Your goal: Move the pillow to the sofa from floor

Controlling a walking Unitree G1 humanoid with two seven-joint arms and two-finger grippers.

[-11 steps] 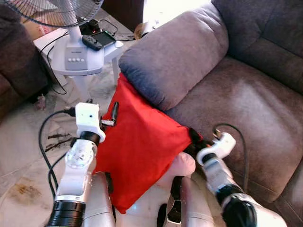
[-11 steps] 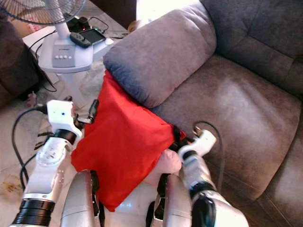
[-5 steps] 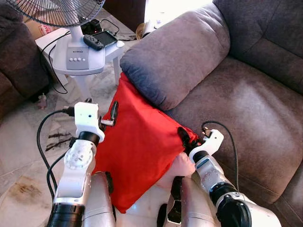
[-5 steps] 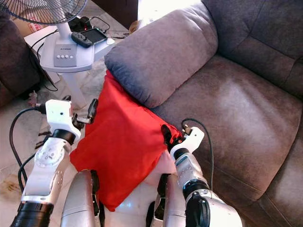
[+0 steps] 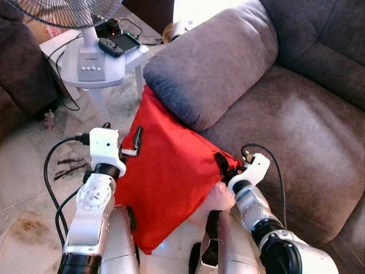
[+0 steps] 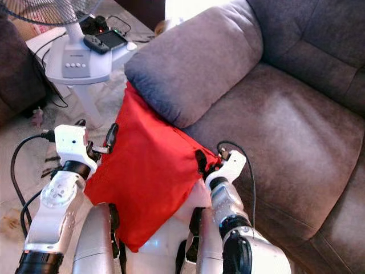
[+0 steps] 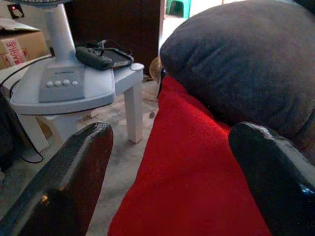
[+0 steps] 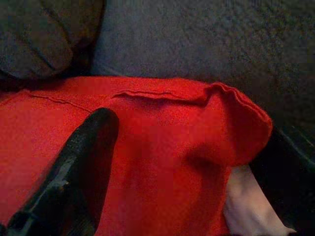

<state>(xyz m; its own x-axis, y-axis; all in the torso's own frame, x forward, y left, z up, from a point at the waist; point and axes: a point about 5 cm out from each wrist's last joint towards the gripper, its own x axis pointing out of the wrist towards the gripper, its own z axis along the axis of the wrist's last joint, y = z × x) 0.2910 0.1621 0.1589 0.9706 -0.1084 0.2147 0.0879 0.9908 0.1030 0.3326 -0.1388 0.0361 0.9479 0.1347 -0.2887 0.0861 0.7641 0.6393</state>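
Observation:
The red pillow [image 5: 171,182] stands on edge in front of me, leaning against the sofa's front, its top tucked under a grey sofa cushion [image 5: 211,63]. My left gripper [image 5: 136,142] is at the pillow's left edge, open, one finger lying on the fabric. In the left wrist view the fingers [image 7: 69,187] stand wide apart with the red pillow [image 7: 192,172] ahead. My right gripper [image 5: 225,168] is at the pillow's right corner, open. In the right wrist view that corner [image 8: 236,123] lies between the spread fingers [image 8: 78,167]. The sofa seat [image 5: 296,131] is just to the right.
A white fan base [image 5: 91,63] stands on a small white table [image 5: 140,57] at the back left, with a game console [image 5: 117,44] on it. Black cables [image 5: 54,171] trail over the marble floor on the left. A dark armchair [image 5: 20,74] fills the far left.
My right gripper has shifted slightly leftwards and straddles the pillow's right corner. The left gripper and pillow have barely moved.

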